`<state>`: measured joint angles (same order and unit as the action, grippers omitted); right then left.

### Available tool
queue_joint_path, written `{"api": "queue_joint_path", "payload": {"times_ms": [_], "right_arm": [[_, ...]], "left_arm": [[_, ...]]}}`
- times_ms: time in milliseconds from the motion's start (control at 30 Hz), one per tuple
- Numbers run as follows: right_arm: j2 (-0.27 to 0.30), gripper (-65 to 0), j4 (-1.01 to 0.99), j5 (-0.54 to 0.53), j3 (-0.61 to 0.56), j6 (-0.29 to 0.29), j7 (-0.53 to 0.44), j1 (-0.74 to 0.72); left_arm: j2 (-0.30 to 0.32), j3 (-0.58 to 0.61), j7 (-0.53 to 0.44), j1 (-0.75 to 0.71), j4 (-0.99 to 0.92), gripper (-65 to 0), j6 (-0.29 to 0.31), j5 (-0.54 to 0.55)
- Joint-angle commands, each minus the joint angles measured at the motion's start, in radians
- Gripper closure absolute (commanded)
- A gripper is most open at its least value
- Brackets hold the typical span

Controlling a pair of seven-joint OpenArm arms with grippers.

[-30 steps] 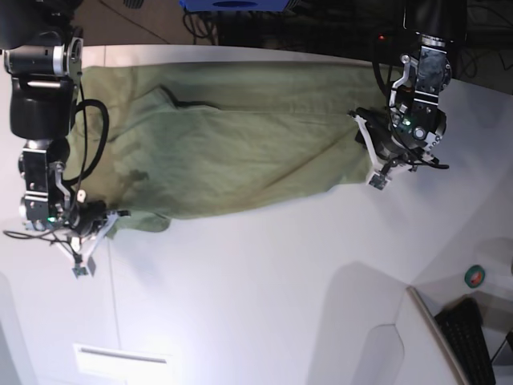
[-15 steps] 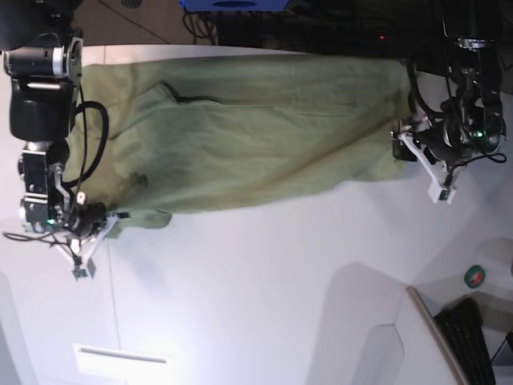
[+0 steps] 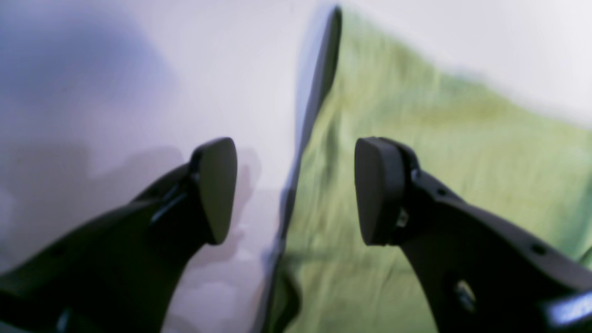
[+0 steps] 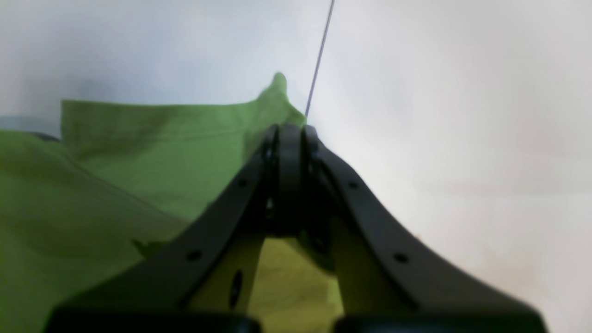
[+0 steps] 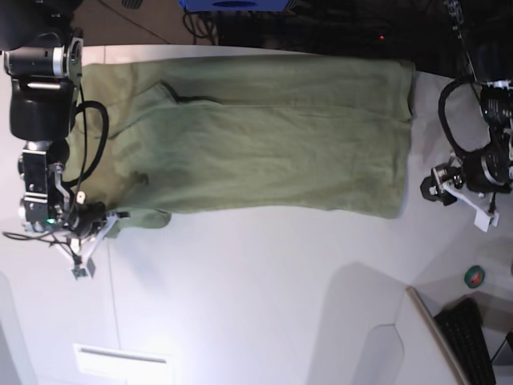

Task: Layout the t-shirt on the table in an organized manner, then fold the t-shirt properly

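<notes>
The olive-green t-shirt (image 5: 264, 136) lies spread flat across the white table (image 5: 256, 305), with its hem at the right and its sleeves at the left. My left gripper (image 5: 429, 188) is open just off the hem's lower right corner. In the left wrist view this gripper (image 3: 296, 189) straddles the shirt's edge (image 3: 416, 138), with one finger (image 3: 215, 185) over bare table. My right gripper (image 5: 108, 220) is shut on the shirt's lower left corner. In the right wrist view its jaws (image 4: 289, 134) are closed, with cloth (image 4: 115, 152) bunched at the tips.
A thin seam line (image 4: 319, 55) runs across the table. A green tape roll (image 5: 475, 276) and a black keyboard (image 5: 473, 337) sit at the lower right, past the table's curved edge. Cables and a blue object (image 5: 232, 4) lie beyond the far edge.
My left gripper pulled the hem to the right, stretching the shirt out flat, then let go, opened and drew back down-right. My right gripper has stayed shut in place.
</notes>
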<state>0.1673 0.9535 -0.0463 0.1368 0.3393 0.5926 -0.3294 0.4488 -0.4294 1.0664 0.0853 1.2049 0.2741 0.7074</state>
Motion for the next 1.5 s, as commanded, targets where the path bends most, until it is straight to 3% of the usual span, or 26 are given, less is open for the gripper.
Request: {"api": "queue_joint_path", "payload": {"times_ms": [0,200,367,533,1300,1367,1467], "right_arm": [[0.01,0.0,0.017,-0.002,0.002,-0.001,-0.018,-0.029],[0.01,0.0,0.017,-0.002,0.002,-0.001,-0.018,-0.029],[0.011,0.0,0.017,-0.002,0.002,-0.001,-0.016,-0.026],[0.013,0.0,0.017,-0.002,0.001,0.001,-0.016,-0.023],[0.013,0.0,0.017,-0.002,0.001,0.001,-0.021,-0.024],[0.013,0.0,0.017,-0.002,0.001,0.001,-0.021,-0.024],[0.013,0.0,0.017,-0.002,0.001,0.001,-0.024,-0.023]], "left_arm": [[0.023,0.01,-0.008,0.061,-0.032,-38.7,0.006,0.018],[0.028,0.31,-0.119,0.325,-0.33,-38.7,0.004,0.016],[0.02,0.564,-0.282,0.529,-0.695,-38.7,0.004,0.016],[0.02,0.705,-0.332,0.6,-0.801,-38.7,0.004,0.016],[-0.049,0.726,-0.372,0.503,-0.798,-36.9,0.004,0.016],[-0.049,0.726,-0.374,0.488,-0.796,-32.3,0.004,0.016],[-0.049,0.726,-0.4,0.482,-0.796,-13.7,0.004,0.016]]}}
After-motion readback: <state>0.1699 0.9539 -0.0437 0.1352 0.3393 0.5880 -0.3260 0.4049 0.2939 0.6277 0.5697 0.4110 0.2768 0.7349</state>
